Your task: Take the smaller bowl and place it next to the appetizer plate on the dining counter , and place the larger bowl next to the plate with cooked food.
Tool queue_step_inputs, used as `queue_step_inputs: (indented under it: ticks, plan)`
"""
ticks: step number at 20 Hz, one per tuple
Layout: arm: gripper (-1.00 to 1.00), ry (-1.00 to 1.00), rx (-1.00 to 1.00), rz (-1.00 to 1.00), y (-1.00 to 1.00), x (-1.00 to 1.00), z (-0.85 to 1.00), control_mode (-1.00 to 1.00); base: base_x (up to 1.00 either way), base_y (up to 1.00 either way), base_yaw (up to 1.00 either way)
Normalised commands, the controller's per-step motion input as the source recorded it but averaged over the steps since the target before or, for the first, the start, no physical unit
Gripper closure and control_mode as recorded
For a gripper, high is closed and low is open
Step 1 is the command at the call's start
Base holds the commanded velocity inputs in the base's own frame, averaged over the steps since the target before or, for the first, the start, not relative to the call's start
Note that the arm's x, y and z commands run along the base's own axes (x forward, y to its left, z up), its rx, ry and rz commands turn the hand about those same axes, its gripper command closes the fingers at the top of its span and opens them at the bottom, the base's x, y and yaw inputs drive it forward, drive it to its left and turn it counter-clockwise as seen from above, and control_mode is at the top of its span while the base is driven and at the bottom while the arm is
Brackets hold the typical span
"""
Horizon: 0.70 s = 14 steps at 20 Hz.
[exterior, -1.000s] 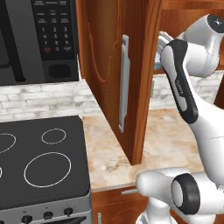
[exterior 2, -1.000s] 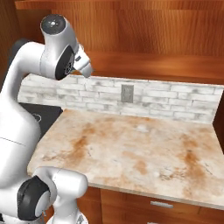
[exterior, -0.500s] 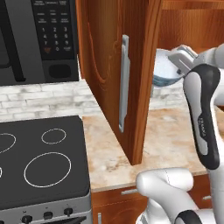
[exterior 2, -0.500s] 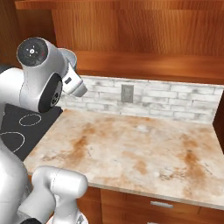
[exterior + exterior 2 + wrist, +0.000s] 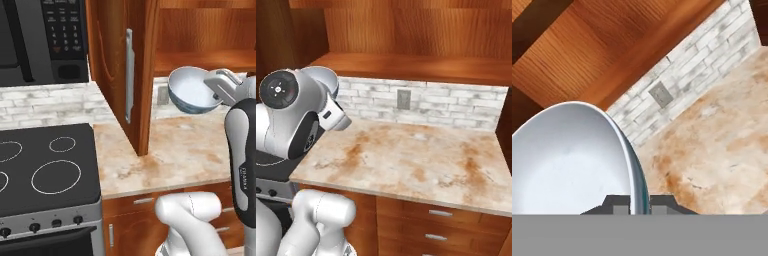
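The gripper [image 5: 639, 205] is clamped on the rim of the smaller bowl [image 5: 192, 91]; the bowl hangs tilted above the marbled worktop [image 5: 185, 155], at three o'clock from the open cabinet door [image 5: 122, 70].

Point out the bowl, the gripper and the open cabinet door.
bowl [image 5: 192, 90], left base view, white inside.
gripper [image 5: 640, 204], hand view, between the fingertips clamped on the bowl's rim.
cabinet door [image 5: 117, 65], left base view, wooden face left of its handle.

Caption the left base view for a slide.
Gripper holds the smaller bowl by its rim above the counter.
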Motion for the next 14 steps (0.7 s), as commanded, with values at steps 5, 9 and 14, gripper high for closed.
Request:
queue_step_inputs:
  ticks: [5, 9, 14]
  plan:
    - [1.0, 0.0, 0.0, 0.0, 0.0, 0.0, 0.0, 1.0, -1.0, 0.0, 0.02]
    - [1.0, 0.0, 0.0, 0.0, 0.0, 0.0, 0.0, 1.0, -0.94, 0.29, 0.15]
    - [1.0, 0.0, 0.0, 0.0, 0.0, 0.0, 0.0, 1.0, -0.76, 0.61, 0.3]
